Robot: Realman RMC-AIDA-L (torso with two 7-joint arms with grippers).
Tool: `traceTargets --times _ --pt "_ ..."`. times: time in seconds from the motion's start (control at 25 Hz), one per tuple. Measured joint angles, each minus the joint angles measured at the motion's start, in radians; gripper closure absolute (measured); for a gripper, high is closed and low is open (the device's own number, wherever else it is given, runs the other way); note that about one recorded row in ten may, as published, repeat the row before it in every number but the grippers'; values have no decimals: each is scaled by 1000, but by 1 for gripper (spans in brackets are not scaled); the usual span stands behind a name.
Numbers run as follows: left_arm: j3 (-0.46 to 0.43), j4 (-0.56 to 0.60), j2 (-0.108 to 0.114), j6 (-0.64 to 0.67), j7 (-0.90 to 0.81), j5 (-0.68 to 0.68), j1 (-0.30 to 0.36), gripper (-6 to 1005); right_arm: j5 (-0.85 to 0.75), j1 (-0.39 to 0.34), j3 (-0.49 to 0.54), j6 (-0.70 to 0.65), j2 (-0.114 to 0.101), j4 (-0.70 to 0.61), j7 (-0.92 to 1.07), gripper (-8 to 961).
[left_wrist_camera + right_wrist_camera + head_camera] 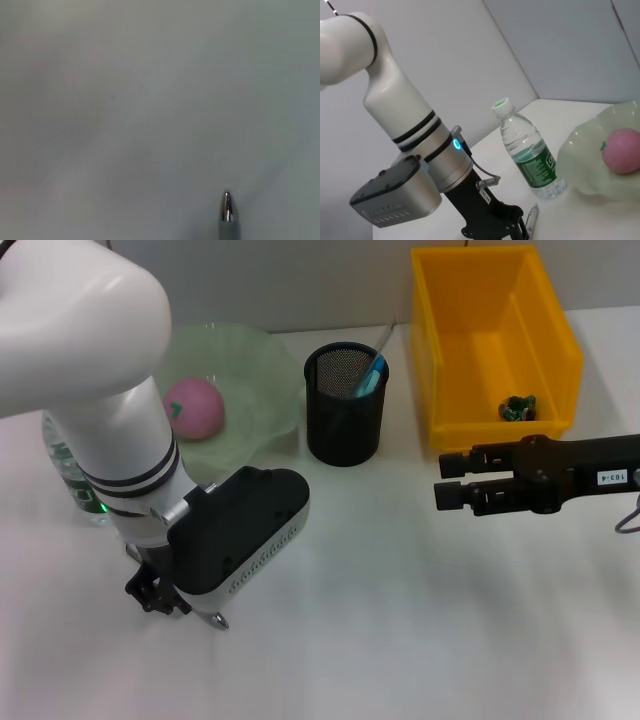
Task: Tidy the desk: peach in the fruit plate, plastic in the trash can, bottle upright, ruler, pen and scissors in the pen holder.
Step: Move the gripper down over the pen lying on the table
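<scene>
Left claw (160, 592): low at the surface (400, 620) beside a pen (531, 220); grip state cannot be told. Right claw (452, 480): empty, nearly closed, before the trash can (490, 340).

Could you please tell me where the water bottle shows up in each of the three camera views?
Head view: the bottle stands at the far left edge, mostly hidden behind the left arm.
Left wrist view: not in it.
Right wrist view: it stands upright at centre.
Shared landmark: the peach in the fruit plate beside it.
</scene>
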Motion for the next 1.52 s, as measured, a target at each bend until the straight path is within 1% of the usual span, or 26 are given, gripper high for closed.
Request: traceTargets --times 0.32,0.36,0.6,1.12,1.32,1.52 --pt "-5 -15 -2 -8 1 -1 -2 712 -11 9 0 -1 0 -1 1 238" --pt "-6 -30 -6 -13 3 -4 -9 712 -11 9 0 -1 0 -1 1 238" --pt "-3 -37 -9 -17 4 -10 -10 713 -12 8 0 -2 0 -1 1 238" --pt "-5 -61 -11 -27 10 -19 -15 713 -25 19 0 4 0 -1 1 238" --pt "-6 -70 -12 -28 15 -24 -18 728 -25 19 0 4 0 -1 1 238" --pt "-6 -88 -17 -30 20 -32 -28 743 -25 19 0 4 2 -1 1 238"
